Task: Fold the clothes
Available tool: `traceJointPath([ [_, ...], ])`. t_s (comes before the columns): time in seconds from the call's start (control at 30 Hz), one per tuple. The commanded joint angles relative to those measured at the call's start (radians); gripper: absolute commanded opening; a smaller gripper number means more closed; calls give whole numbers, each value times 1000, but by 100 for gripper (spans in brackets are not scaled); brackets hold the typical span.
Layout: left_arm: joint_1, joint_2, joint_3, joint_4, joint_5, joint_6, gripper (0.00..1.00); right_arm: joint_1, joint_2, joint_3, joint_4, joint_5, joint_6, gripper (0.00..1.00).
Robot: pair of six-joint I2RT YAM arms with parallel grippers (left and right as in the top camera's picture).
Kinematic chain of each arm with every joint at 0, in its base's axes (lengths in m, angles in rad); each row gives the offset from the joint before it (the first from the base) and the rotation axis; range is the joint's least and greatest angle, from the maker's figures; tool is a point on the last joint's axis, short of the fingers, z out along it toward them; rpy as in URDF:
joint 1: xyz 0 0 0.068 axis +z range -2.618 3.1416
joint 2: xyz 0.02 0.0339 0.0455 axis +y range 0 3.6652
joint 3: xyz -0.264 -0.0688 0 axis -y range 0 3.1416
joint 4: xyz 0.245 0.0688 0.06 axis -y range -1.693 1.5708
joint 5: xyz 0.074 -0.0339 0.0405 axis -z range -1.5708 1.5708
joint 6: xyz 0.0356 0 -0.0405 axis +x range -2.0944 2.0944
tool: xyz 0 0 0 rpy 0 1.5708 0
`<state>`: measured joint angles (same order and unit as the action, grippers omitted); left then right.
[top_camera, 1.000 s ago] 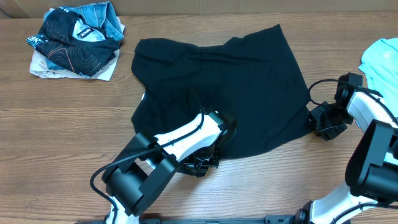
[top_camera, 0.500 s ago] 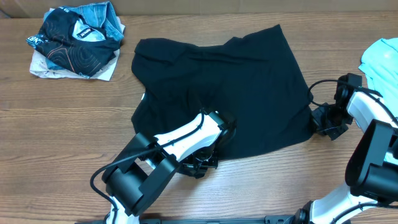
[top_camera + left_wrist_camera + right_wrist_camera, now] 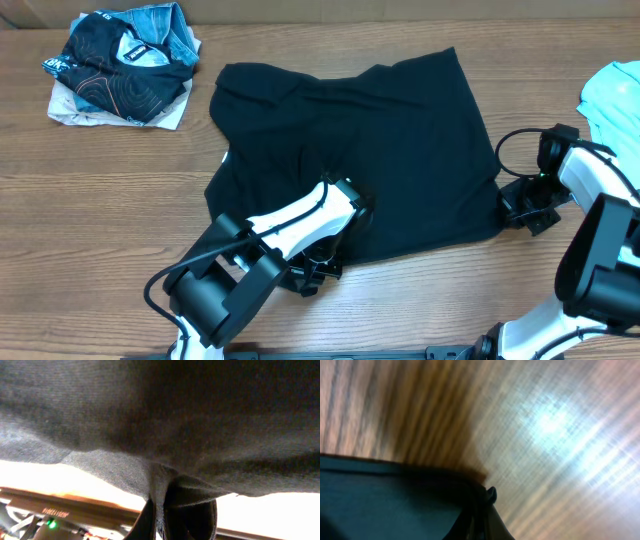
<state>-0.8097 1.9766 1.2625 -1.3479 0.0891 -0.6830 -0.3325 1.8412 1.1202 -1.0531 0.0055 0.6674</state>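
A large black shirt [image 3: 350, 150] lies spread flat in the middle of the wooden table, with a small white tag [image 3: 225, 157] showing at its left edge. My left gripper [image 3: 316, 268] is at the shirt's near hem and is shut on it. In the left wrist view, black fabric [image 3: 160, 415] fills the upper part of the frame and a fold of it is pinched in my left gripper [image 3: 165, 522]. My right gripper [image 3: 517, 207] is at the shirt's near right corner. In the right wrist view my right gripper [image 3: 482, 517] is shut on the dark hem [image 3: 395, 502], low over the table.
A light blue T-shirt [image 3: 615, 95] lies at the far right edge, behind my right arm [image 3: 600, 240]. A pile of folded patterned clothes [image 3: 120, 65] sits at the back left. Bare wood [image 3: 90, 220] stretches along the left and front.
My right gripper has shut on the shirt's right corner. My left gripper has drawn the near hem slightly toward the front, and the shirt has flattened and shifted a little.
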Motion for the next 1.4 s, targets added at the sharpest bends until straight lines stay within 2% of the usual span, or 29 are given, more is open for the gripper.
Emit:
traceJointPath([
  [0.0,2,-48,-2,-45,-11,30,4,-4,-105,32,-24,47,54,4],
  [0.27,-9,-134,0,-94,-12,33,4,-3,-271,32,-68,76,68,4],
  [0.4,-8,-224,32,-84,-79,23,4,-3,-308,32,-52,72,71,4],
  [0.53,6,-278,87,-30,-176,34,4,-3,-307,32,-14,26,70,4],
  [0.67,28,-277,93,48,-182,114,4,-3,-307,32,27,18,71,4],
  [0.9,67,-277,93,134,-194,138,6,10,-307,31,149,-10,69,4],
  [1.2,127,-230,93,225,-279,145,8,150,-244,31,342,-40,70,4],
  [1.37,172,-209,93,285,-337,145,8,170,-190,31,404,-32,74,4],
])
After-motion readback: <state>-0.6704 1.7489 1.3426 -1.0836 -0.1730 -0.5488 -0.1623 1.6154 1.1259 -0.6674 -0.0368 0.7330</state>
